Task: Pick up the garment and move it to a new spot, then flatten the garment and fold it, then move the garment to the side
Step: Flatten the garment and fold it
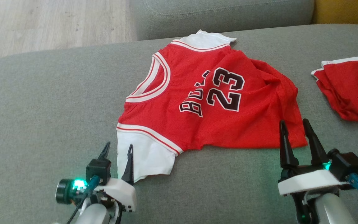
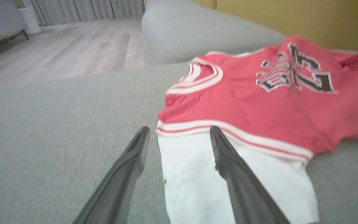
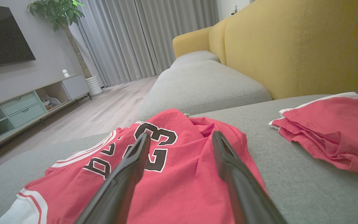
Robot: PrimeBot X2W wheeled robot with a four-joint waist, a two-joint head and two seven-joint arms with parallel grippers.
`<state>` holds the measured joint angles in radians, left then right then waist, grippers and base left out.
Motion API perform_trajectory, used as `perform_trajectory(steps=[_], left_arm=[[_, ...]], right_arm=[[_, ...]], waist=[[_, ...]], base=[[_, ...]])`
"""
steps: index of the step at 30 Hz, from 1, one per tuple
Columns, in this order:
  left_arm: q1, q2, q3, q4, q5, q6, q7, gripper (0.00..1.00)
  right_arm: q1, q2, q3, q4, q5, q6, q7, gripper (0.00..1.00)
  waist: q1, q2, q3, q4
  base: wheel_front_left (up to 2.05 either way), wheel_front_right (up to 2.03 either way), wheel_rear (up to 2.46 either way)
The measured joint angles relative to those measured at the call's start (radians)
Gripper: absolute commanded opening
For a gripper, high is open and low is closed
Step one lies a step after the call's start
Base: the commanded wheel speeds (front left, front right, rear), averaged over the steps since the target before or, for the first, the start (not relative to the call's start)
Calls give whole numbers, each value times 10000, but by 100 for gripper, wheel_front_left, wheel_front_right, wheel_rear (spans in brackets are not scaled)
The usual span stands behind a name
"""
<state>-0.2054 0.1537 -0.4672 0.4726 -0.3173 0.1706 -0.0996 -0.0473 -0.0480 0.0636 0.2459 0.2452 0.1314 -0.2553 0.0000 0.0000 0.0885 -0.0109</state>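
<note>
A red basketball jersey, the garment [image 1: 210,102], lies spread on the grey sofa cushion [image 1: 51,102], with white sleeves, "BULLS 23" in black and some wrinkles at its right side. My left gripper [image 1: 118,149] stands open at the near white sleeve [image 2: 197,174], one finger over the fabric, the other over bare cushion. My right gripper [image 1: 294,124] is open over the jersey's near right hem corner. In the right wrist view the red cloth [image 3: 179,174] lies under both fingers [image 3: 126,174], with nothing held.
A second red garment [image 1: 350,90] lies bunched at the right of the cushion. Another grey cushion [image 1: 222,15] and a yellow backrest [image 3: 291,46] stand beyond. Wooden floor [image 1: 51,21] lies off the left edge, with a TV cabinet [image 3: 26,105] and curtains farther away.
</note>
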Motion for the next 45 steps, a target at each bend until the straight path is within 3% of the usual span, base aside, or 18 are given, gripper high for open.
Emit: perform_trajectory(steps=[10,20,21,22,23,28,37,45], left_arm=[[80,61,-399,581,-176,42,1793,100],[88,251,-499,282,-360,-10,2736,99],[88,259,-520,234,-426,-100,2840,75],[81,280,-541,165,-451,-176,2926,29],[80,293,-570,86,-454,-228,2991,0],[103,311,-627,-232,-644,-399,2972,0],[95,173,-102,-1386,-642,-127,288,0],[49,35,-113,-1676,-640,-259,-525,0]], right_arm=[[2,0,23,219,0,0,0,100],[0,0,52,309,94,0,0,100],[0,0,46,320,104,0,0,100],[0,0,36,332,102,0,2,100],[-1,0,27,360,102,0,0,100],[-12,2,-249,663,81,0,2,100],[-86,8,-1377,2658,-318,0,272,100],[-1384,10,-1732,4502,190,0,451,100]], waist=[[0,0,-71,5],[-1,0,13,-31],[-1,0,35,-40],[-1,0,57,-50],[-1,0,76,-61],[0,0,83,-123],[0,0,-153,-152],[0,0,3,-95]], base=[[0,0,0],[0,0,0],[0,0,0],[0,0,0],[0,0,0],[0,0,0],[0,0,0],[0,0,0]])
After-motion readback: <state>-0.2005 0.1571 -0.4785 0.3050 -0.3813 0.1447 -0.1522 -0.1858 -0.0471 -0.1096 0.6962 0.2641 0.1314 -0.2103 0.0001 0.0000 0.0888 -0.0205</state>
